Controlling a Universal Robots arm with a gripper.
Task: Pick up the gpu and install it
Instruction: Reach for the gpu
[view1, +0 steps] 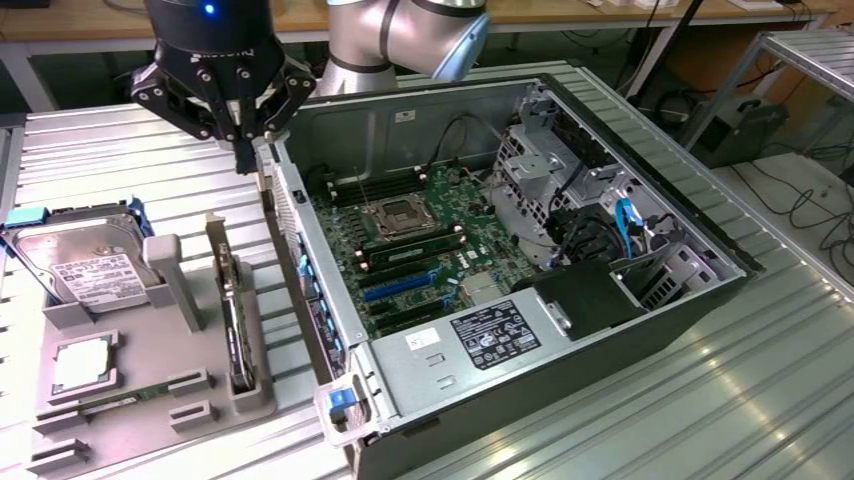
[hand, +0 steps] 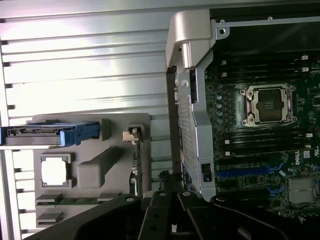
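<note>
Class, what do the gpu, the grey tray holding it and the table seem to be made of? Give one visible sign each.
The gpu: probably circuit board, dark matt face, silver metal bracket at one end. The grey tray: likely plastic, dull, even colour, moulded slots. The table: ribbed sheet metal, perhaps aluminium, with bright glare.

Robotics lab: open computer case (view1: 534, 400) on ribbed metal workbench (view1: 694, 405).

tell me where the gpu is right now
The gpu stands on edge in the grey holder at the exterior view's left, between the hard drive and the open computer case, apart from the gripper.
</note>
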